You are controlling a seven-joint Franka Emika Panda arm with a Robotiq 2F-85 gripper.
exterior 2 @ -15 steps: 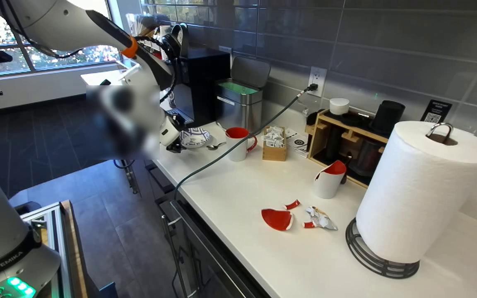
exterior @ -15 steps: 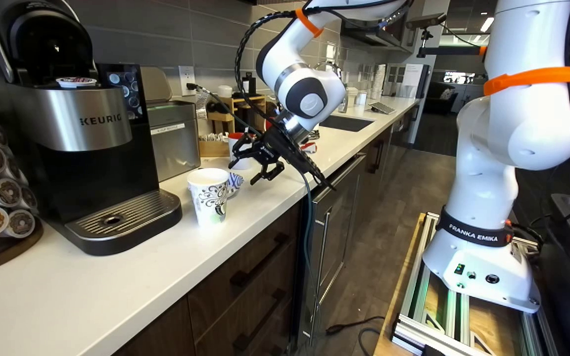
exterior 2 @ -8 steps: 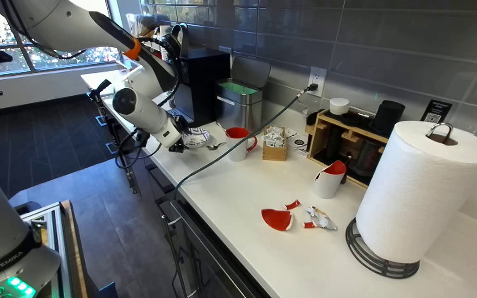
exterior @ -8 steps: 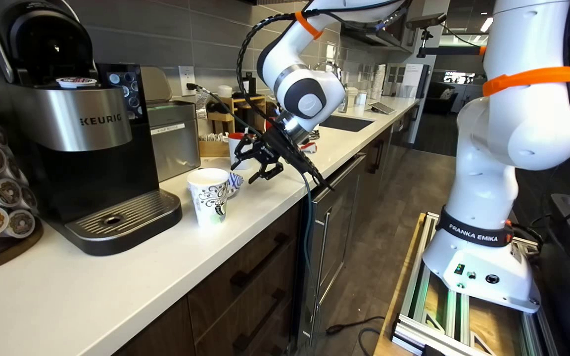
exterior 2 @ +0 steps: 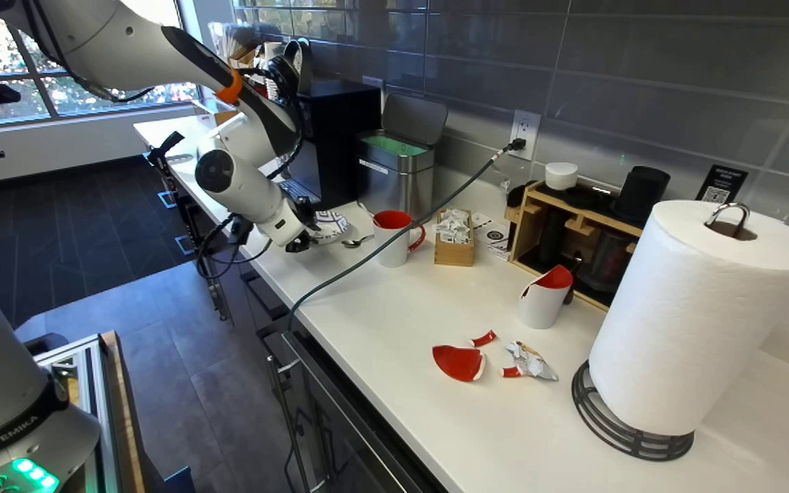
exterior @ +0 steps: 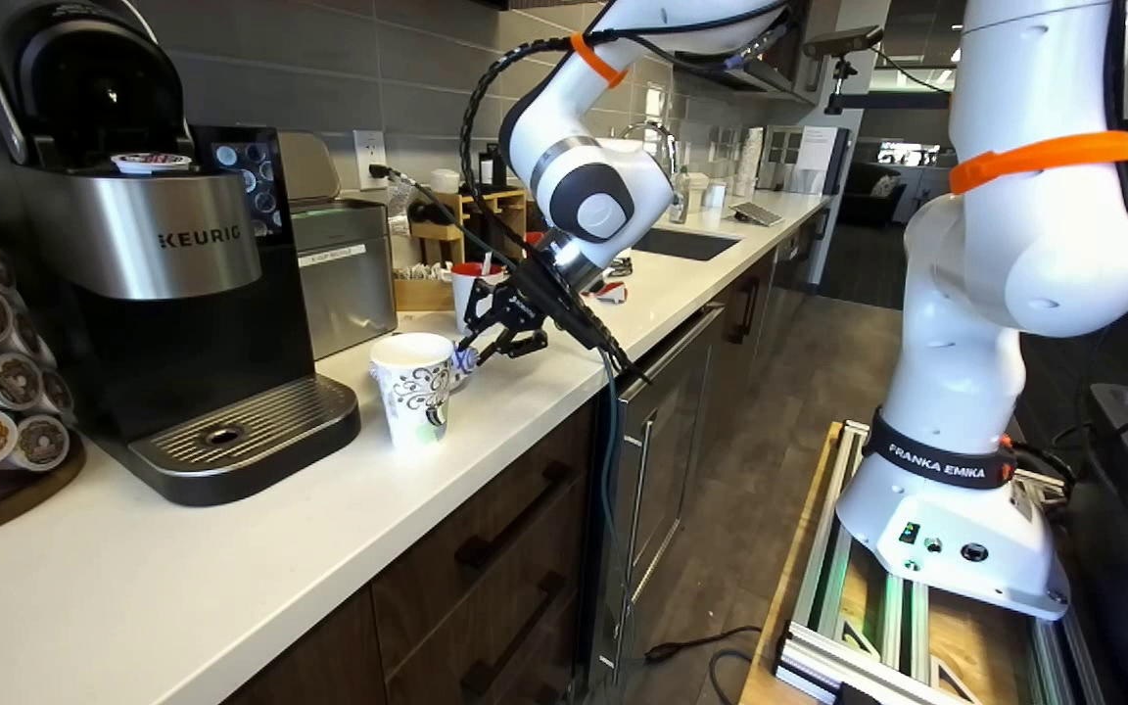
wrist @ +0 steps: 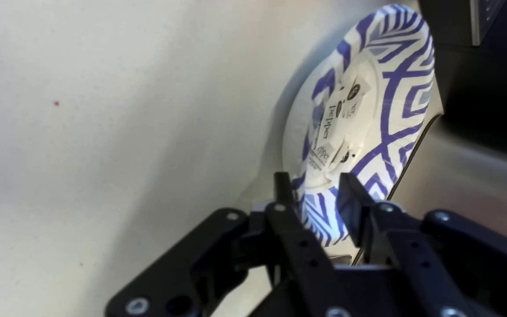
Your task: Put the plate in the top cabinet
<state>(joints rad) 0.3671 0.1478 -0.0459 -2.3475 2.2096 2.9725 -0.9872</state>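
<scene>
- Gripper point(wrist: 315, 182): located right of center at the lower edge of the wrist view. State: closing; the jaws stand apart, with a narrow gap between the fingertips.
- Plate point(wrist: 394, 114): white with a blue line pattern and raised rim; located at the upper right of the wrist view, on the counter point(wrist: 104, 154). Its lower edge in that view extends into the gap between the fingertips; contact with either finger cannot be determined.
- Packets point(wrist: 332, 121): inside the plate; the print "pepper" is legible.
- Paper cup point(exterior: 414, 387): upright, left of center in an exterior view, covering part of the plate.
- Coffee machine point(exterior: 202, 235): at the left of the same frame, lid raised.
- Robot arm point(exterior: 1044, 245): base at the lower right of the same frame; wrist section near the upper center, above the counter.
- Metal bin point(exterior 2: 394, 185): upper center in an exterior view, lid raised.
- Mug point(exterior 2: 389, 257): upright, red inside, at the center of the same frame. Spoon point(exterior 2: 357, 242): on the counter, between the plate and the mug.
- Broken mug point(exterior 2: 542, 306): right of center in the same frame. Red shards point(exterior 2: 458, 363) and a foil wrapper point(exterior 2: 535, 363) lie below it in the picture.
- Paper towel roll point(exterior 2: 699, 322): upright on a wire stand point(exterior 2: 668, 446), right side of the same frame.
</scene>
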